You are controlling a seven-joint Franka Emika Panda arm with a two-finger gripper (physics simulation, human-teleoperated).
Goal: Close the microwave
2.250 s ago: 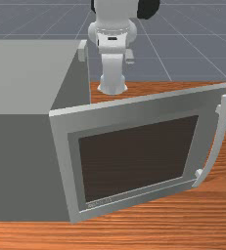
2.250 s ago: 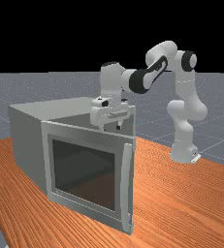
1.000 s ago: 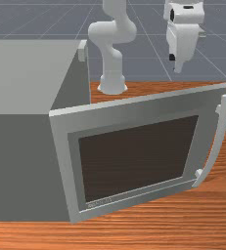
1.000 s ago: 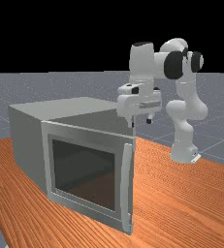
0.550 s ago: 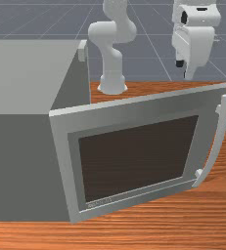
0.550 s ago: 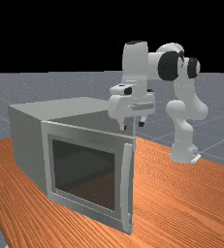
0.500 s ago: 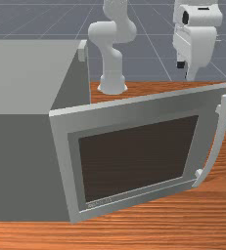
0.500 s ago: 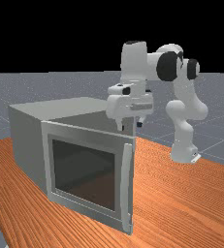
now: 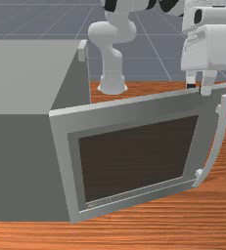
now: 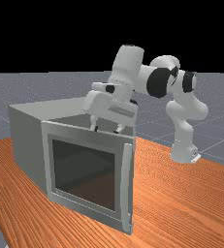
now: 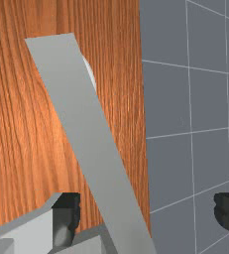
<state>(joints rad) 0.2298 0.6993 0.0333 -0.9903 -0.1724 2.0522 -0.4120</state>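
As I look in from the front view, my gripper (image 9: 197,90) hangs at the upper edge of the microwave door (image 9: 134,101), toward its free end. The door stands swung open, with its dark window (image 9: 139,158) below my gripper and toward the front view's left. The handle (image 9: 220,136) is just beside me, toward the front view's right and lower down. The microwave body (image 9: 24,75) sits well apart from my gripper, toward the front view's left.

In the far view, I see the hand tilted over the door's top, both fingers (image 10: 93,121) pointing down near that edge. The arm (image 10: 161,82) reaches back from the hand toward the far view's right, and the wooden table (image 10: 181,203) lies beneath.

Through the wrist view, my gripper (image 11: 146,213) is spread wide, with nothing pinched in it. The door's top edge runs between the fingers, slantwise, with space on both sides. I can't tell how far the tips reach past that edge.
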